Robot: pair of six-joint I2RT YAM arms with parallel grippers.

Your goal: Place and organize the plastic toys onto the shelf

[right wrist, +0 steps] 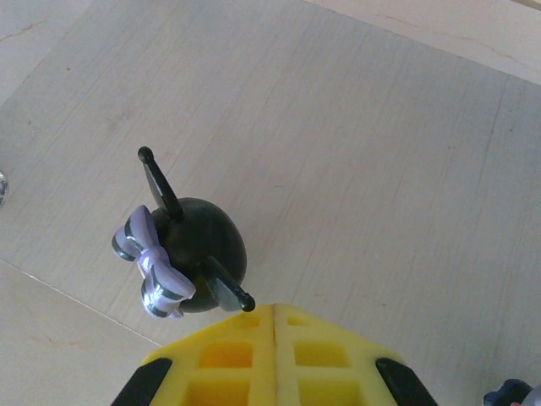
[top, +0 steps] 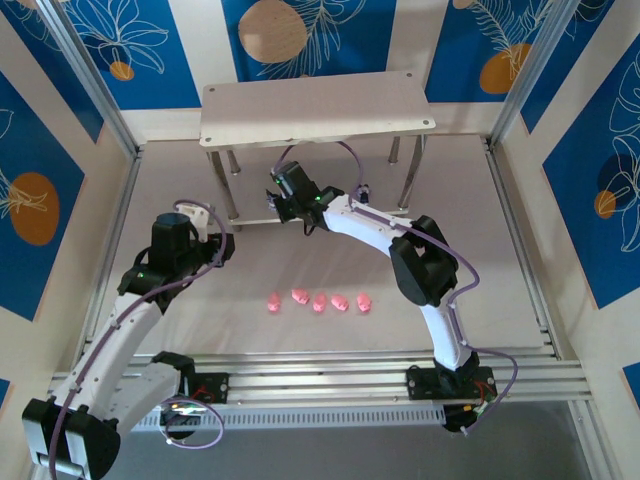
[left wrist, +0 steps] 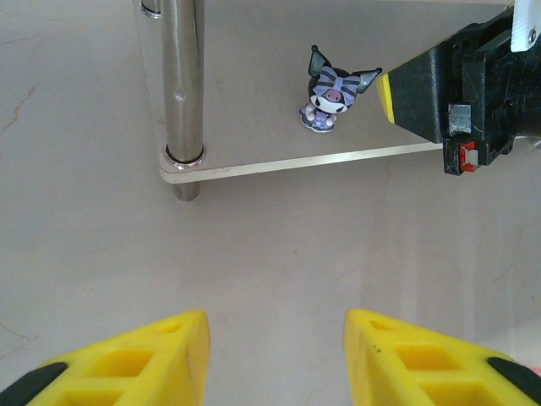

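a robot test cell in a lab; behind and beside the shelf (top: 318,105) stand blue leaf-print wall panels (top: 150,45) on aluminium posts (top: 90,75); in front of the shelf, two cabled robot arms (top: 425,265) are bolted to an aluminium rail (top: 330,380)

Bright, even light from overhead; soft shadows, a glint on the shelf leg (left wrist: 182,93), close fingers (left wrist: 161,359) slightly blurred.

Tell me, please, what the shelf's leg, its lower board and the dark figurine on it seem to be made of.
Leg: polished metal, likely steel; it mirrors its surroundings. Lower board: probably laminated wood, matte, faint grain, pale edge. Dark figurine: moulded plastic, slight gloss.
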